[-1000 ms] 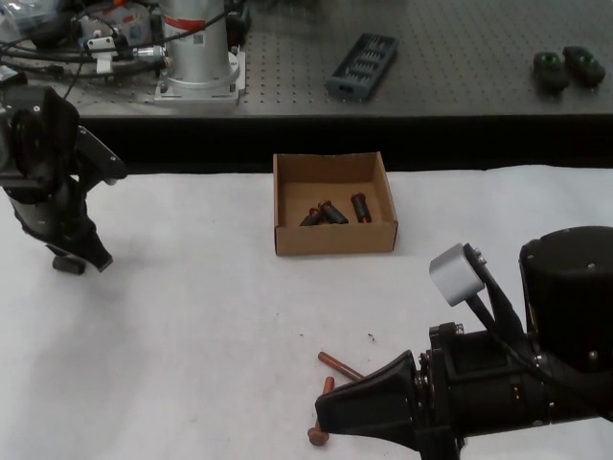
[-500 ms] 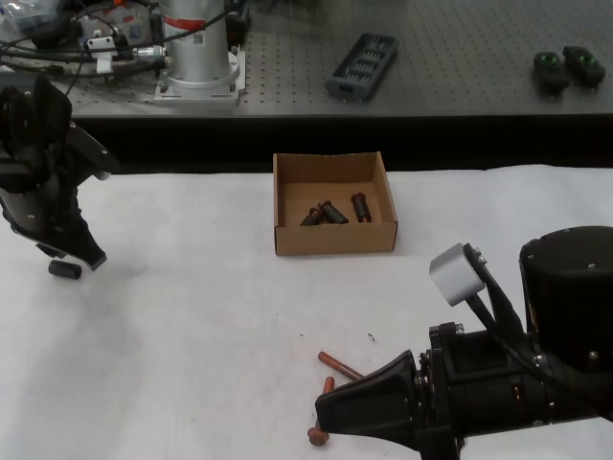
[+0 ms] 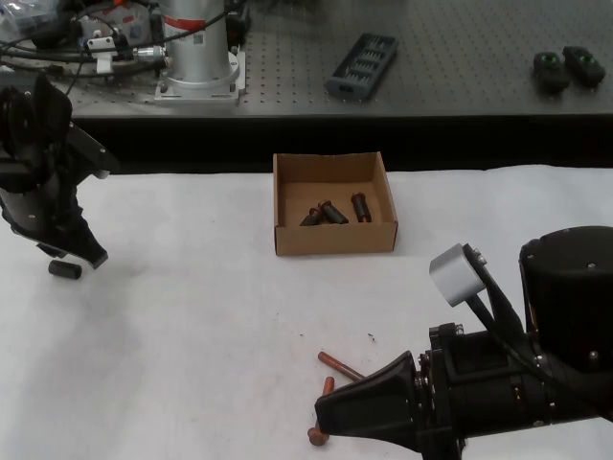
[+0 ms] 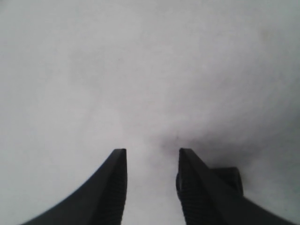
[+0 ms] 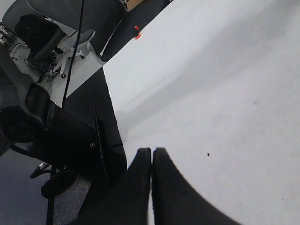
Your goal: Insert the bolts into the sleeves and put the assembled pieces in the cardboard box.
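Hanging low over the white cloth (image 3: 192,335) at the bench's left side, the left gripper (image 4: 152,151) has its two fingers spread apart with only bare cloth in the gap between them. A short dark sleeve (image 3: 65,269) lies on its side on the cloth just outside one finger, very close to it; whether the two touch, I cannot tell. It is not in the grip.

Over by the near edge, the right gripper (image 5: 151,151) is stretched out low and nearly level above the cloth, its fingers (image 5: 140,178) pressed flat against each other with nothing caught between them. Right at its tip lie two copper-coloured bolts (image 3: 340,365), loose on the cloth; one lies slantwise, and a second sits just beside it.

The cardboard box (image 3: 335,240) sits open near the middle of the bench toward the back edge of the cloth, well apart from both grippers. Inside it rest three assembled pieces (image 3: 330,211), bunched toward the front wall, two of them touching.

Behind the cloth runs a dark perforated table (image 3: 460,67) carrying a metal column (image 3: 196,43) and a black ribbed tray (image 3: 362,63).
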You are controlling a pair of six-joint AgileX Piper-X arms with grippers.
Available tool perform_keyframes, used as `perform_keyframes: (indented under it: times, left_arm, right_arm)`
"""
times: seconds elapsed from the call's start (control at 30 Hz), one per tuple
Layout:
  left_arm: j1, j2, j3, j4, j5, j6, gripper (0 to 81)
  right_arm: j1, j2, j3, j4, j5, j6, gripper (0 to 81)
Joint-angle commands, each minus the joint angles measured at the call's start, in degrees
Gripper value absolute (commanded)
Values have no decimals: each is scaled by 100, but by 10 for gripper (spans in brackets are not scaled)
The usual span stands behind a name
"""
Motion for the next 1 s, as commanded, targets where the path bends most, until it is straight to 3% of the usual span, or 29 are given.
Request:
perform_keyframes:
  times: [0.0,0.97]
  left_arm:
    - [-1,-103,-31,27,-129,-364,276]
    - [-15,229,-31,1019,-192,-1032,276]
  right_arm:
    - [24,-73,-11,-58,-74,-41,22]
    - [24,-436,-11,-58,-297,-41,22]
